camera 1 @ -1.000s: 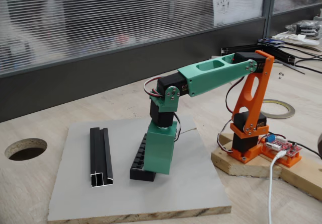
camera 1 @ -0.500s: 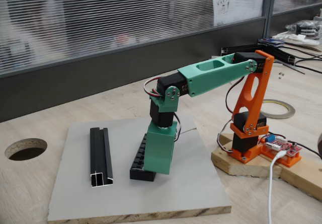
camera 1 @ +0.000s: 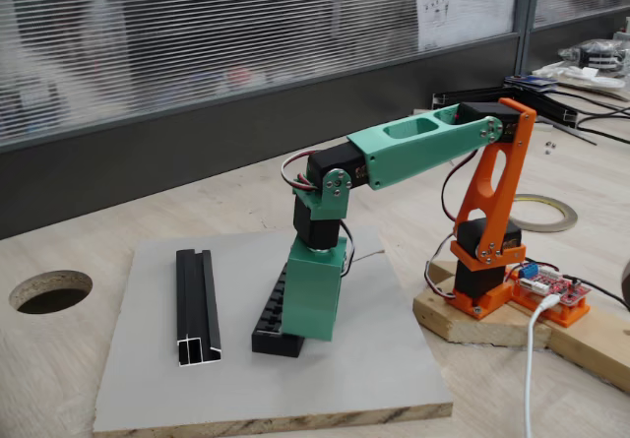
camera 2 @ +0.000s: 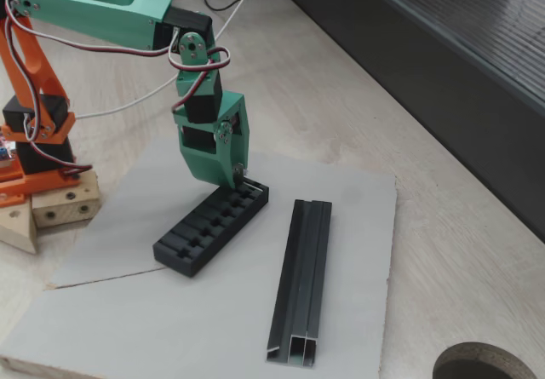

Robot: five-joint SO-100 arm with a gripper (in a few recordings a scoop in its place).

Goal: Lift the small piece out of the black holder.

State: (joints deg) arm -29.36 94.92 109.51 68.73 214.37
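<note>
On a grey board (camera 2: 358,226) sits the holder (camera 2: 209,228), a black slotted block, lying diagonal beside a longer black rail (camera 2: 302,277); the two lie near but apart. Gripper (camera 2: 237,177) is green, pointing down, tips at the holder's far end in one fixed view, right at the top slots. In the other fixed view the gripper (camera 1: 313,332) body covers most of the holder (camera 1: 268,338), with only its near end and one side showing; rail (camera 1: 197,305) is off to the left. A tiny pale speck shows at the fingertips by the holder's end slot, maybe the piece (camera 2: 241,175), too small to be sure. Can't tell if the fingers are apart or pinched on it. Arm base is orange, on a wood block (camera 1: 463,320) at the right of the board (camera 1: 148,389).
</note>
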